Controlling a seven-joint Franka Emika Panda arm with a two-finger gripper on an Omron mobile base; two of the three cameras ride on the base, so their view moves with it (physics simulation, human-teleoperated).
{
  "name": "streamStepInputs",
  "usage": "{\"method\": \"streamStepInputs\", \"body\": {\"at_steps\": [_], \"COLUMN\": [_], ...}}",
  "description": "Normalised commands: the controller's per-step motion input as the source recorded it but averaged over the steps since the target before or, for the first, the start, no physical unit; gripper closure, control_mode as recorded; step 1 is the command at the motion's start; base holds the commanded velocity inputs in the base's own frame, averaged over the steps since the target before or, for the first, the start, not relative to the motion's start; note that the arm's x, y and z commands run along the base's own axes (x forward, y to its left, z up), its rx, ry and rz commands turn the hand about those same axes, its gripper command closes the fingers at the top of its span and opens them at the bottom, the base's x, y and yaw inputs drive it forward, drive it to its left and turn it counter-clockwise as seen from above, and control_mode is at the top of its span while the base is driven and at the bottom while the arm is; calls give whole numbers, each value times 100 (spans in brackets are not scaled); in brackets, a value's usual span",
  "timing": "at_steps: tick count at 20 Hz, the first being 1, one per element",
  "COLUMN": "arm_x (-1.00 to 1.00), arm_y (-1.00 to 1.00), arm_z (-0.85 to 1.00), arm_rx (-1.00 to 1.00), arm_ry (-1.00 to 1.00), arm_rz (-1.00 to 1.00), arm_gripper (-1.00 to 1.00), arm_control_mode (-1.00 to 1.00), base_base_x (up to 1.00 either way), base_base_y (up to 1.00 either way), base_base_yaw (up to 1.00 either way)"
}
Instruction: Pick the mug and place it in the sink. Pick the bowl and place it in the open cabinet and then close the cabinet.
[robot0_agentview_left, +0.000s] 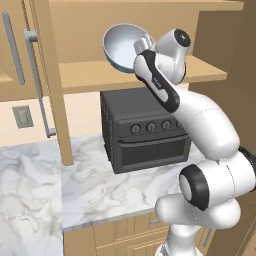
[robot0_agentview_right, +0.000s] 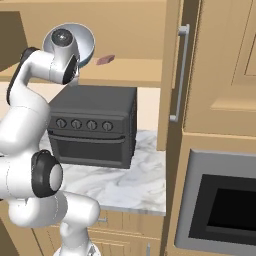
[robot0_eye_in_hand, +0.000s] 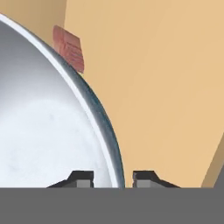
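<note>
Fingertips of my claw (robot0_eye_in_hand: 113, 179) stand on either side of the bowl's rim, one tip inside the white hollow and one outside it. A narrow gap shows between each tip and the rim, so I cannot tell whether I grip the bowl (robot0_eye_in_hand: 48, 127) or have just let go. From the hand view the bowl's pale inside curves across the left, its thin grey edge running down to my tips.

Marble counter (robot0_agentview_left: 95, 185) lies below my arm, grey-veined and white, with light-wood drawer fronts under its edge. On it sits the black toaster oven (robot0_agentview_left: 142, 132) with four round knobs in a row above its door; I can read no brand or writing on it. An outlet plate (robot0_agentview_left: 22, 116) is set in the wall to its left.

Above the oven, the cabinet (robot0_agentview_left: 100, 75) stands open. Its door (robot0_agentview_left: 47, 80) swings out toward me, edge-on, with a long silver bar handle (robot0_agentview_left: 39, 82). I hold the bowl tilted on its side just over the wooden shelf, at the shelf's front. Farther back on the shelf lies a small reddish-brown block (robot0_agentview_right: 105, 60), near the bowl. Beyond is the plain wooden back panel.
</note>
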Motion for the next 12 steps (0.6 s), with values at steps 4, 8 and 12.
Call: {"method": "streamStepInputs", "body": {"at_steps": [4, 8, 12], "arm_x": [3, 0, 0], "arm_y": [0, 0, 0], "arm_z": [18, 24, 21], "arm_rx": [0, 0, 0], "arm_ry": [-2, -5, -5], "arm_rz": [0, 0, 0], "arm_gripper": [-100, -100, -100], "arm_control_mode": [-100, -100, -100], "base_base_x": [0, 0, 0], "base_base_y": [0, 0, 0], "base_base_yaw": [0, 0, 0]}}
